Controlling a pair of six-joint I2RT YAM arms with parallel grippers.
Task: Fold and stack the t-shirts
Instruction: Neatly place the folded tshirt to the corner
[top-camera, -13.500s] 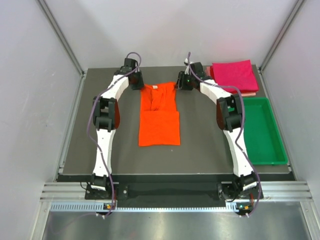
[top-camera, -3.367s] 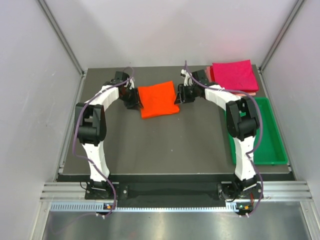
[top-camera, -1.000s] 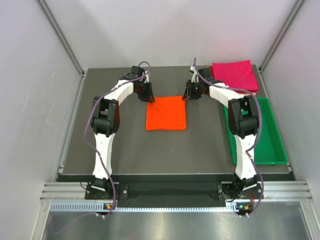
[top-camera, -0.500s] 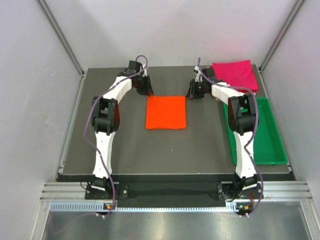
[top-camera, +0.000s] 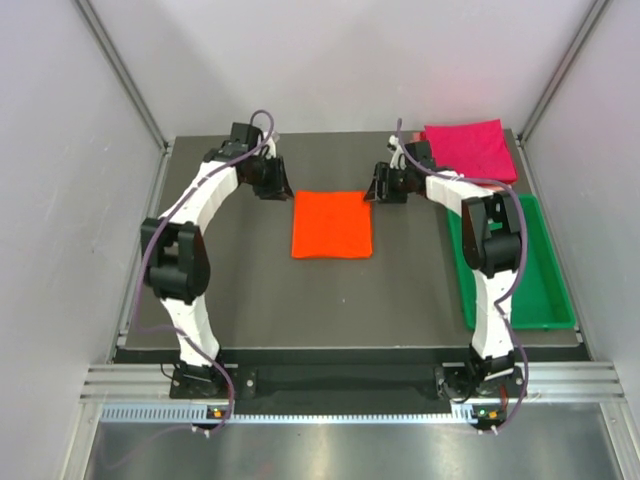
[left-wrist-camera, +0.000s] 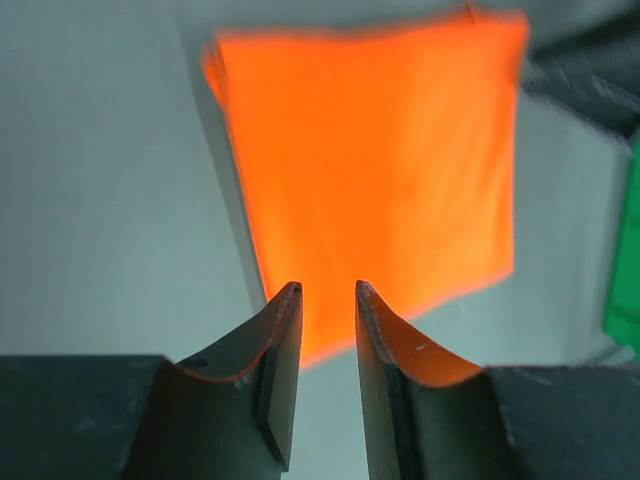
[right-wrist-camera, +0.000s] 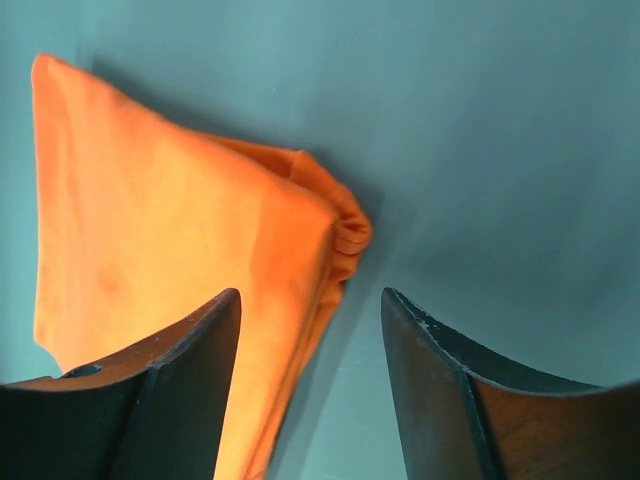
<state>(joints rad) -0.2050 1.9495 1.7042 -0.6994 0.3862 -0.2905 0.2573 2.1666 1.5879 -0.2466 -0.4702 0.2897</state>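
The bright orange t-shirt (top-camera: 332, 224) lies folded into a square on the mat's middle; it fills the left wrist view (left-wrist-camera: 370, 160) and shows in the right wrist view (right-wrist-camera: 170, 250). My left gripper (top-camera: 276, 188) hovers just off its far left corner, its jaws (left-wrist-camera: 326, 290) narrowly apart and empty. My right gripper (top-camera: 374, 193) is open at the far right corner, and the shirt's bunched edge lies under the gap (right-wrist-camera: 311, 294), not gripped. The folded magenta t-shirt (top-camera: 470, 150) lies at the far right. The pale pink one peeks out from under it.
A green plastic tray (top-camera: 545, 270) stands along the right edge of the dark mat (top-camera: 250, 300). Grey walls with metal rails close in the left, right and far sides. Both arm bases sit at the near edge.
The orange shirt went from a long strip to a folded square laid on the mat. In the last second my left arm drew back to the left; the right gripper barely moved.
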